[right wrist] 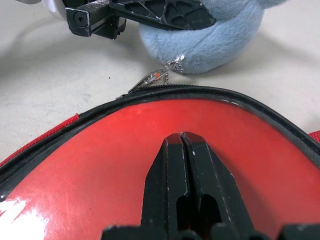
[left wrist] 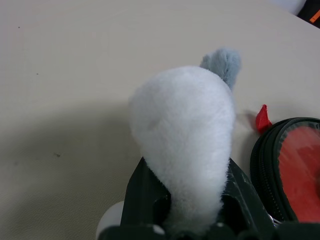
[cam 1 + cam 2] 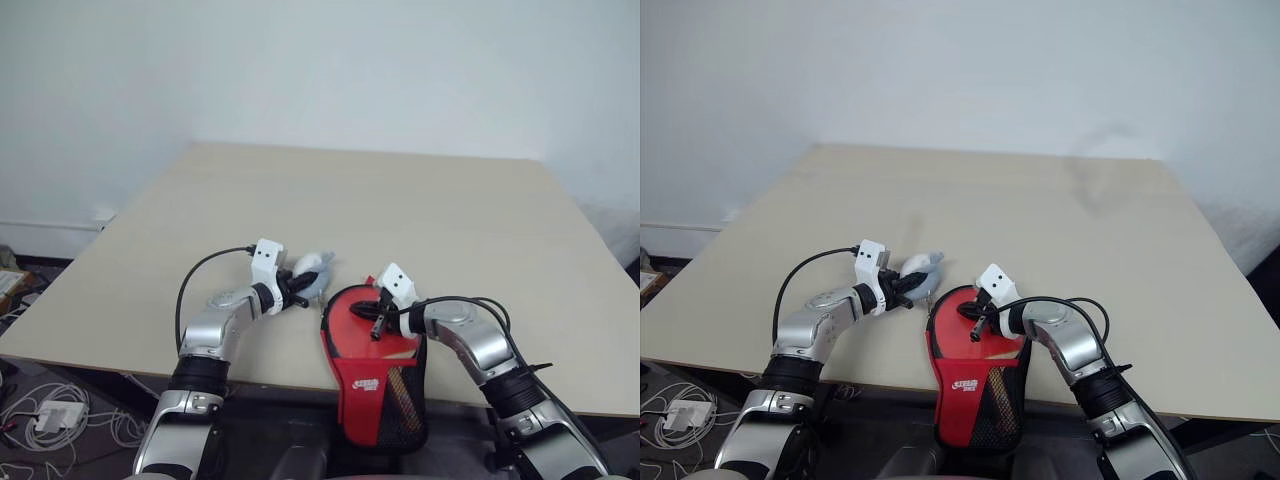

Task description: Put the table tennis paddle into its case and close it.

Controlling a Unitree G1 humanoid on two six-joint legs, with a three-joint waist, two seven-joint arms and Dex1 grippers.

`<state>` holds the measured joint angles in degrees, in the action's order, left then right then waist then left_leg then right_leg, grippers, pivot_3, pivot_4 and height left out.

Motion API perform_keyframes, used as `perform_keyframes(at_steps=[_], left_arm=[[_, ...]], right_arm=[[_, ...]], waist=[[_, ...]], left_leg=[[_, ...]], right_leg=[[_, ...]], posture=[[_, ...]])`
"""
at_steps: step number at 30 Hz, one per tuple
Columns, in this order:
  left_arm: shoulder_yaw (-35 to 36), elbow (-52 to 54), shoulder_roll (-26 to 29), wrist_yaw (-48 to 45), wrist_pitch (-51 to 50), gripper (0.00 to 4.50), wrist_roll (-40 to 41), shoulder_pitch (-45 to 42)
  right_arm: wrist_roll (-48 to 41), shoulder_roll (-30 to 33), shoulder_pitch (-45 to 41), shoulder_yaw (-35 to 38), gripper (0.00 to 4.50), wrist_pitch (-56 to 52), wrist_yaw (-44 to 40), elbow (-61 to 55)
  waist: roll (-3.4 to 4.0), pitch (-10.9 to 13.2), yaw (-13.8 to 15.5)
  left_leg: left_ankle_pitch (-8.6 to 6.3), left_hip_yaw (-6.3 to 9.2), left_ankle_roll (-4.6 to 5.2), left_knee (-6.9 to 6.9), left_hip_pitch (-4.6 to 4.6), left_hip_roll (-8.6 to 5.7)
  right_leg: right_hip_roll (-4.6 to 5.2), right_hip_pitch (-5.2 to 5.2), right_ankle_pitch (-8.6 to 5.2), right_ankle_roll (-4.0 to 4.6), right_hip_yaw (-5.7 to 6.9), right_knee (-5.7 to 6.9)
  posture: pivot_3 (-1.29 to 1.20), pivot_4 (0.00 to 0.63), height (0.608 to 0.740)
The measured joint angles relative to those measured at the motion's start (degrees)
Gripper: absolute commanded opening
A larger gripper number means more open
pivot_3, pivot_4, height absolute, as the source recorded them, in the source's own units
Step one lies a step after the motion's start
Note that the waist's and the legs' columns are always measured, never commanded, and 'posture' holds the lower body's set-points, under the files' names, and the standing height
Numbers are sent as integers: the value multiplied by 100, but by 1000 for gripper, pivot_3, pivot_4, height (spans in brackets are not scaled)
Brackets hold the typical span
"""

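The case (image 3: pixel 378 385) lies at the near edge of the bench (image 3: pixel 420 220), its narrow black mesh end hanging over that edge and its round end resting on the surface. The table tennis paddle (image 1: pixel 165 165) sits inside the case, its red rubber face showing through the clear plastic cover of the round end, with the black zipper rim curving around it. A small metal zipper pull (image 1: pixel 156 76) lies on the bench just beside the rim. The right gripper (image 1: pixel 181 145) reaches forward and to the left over the paddle, angled downward, its jaws together and pressed against the cover over the red face. The left gripper (image 3: pixel 300 288) points forward and to the right, tilted slightly down, with its jaws clamped on a plush toy (image 2: pixel 185 135), white and pale blue, that rests just beside the round end of the case near the zipper pull.
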<state>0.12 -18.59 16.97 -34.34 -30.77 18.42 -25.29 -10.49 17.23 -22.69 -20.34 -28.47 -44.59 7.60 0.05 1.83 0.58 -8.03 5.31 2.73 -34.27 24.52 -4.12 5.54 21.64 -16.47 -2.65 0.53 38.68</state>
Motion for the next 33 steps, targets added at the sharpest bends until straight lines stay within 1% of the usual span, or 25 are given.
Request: perform_keyframes(at_steps=[4,5,9,11,17,27,33], left_arm=[[0,-2,-1,0,3,318,-4,-3],[-13,-140,-28,4,43,318,-22,-85],[-95,-1544,-213,310,420,318,-441,-1158],[-115,-2059,-311,386,657,318,-590,-1500],[-121,-3120,-397,409,1163,318,-727,-1988],[-105,-3987,-587,423,1561,318,-954,-2470],[-92,-4495,-795,654,1806,318,-1115,-2786]], right_arm=[[0,-2,0,0,0,0,-1,1],[1,8,16,19,0,4,-3,0],[61,-26,27,46,0,10,-1,10],[61,-57,37,39,0,18,-17,2],[124,-59,28,27,0,20,-36,-1],[174,-48,48,59,0,19,-31,-18],[214,-46,64,74,0,19,-28,-36]], waist=[[0,0,0],[0,0,0],[-3,-1,5],[-3,-1,-15],[-4,-1,-37],[-5,-1,-35],[-7,0,-30]], left_leg=[[0,1,0,0,0,0],[0,1,0,0,-1,0],[0,13,0,0,1,-13],[0,13,0,0,0,-14],[0,20,0,1,0,-19],[0,24,0,1,0,-24],[0,27,1,1,2,-29]], right_leg=[[2,0,-1,0,0,0],[3,-1,-1,0,1,0],[15,-10,-1,-1,23,0],[17,-7,-1,-5,17,0],[18,-9,-4,-15,25,1],[28,-15,-4,-15,36,5],[31,-19,-4,-17,42,5]], posture=[[0,0,707],[0,0,707],[0,0,707],[0,0,707],[0,0,707],[0,0,707],[0,0,707]])
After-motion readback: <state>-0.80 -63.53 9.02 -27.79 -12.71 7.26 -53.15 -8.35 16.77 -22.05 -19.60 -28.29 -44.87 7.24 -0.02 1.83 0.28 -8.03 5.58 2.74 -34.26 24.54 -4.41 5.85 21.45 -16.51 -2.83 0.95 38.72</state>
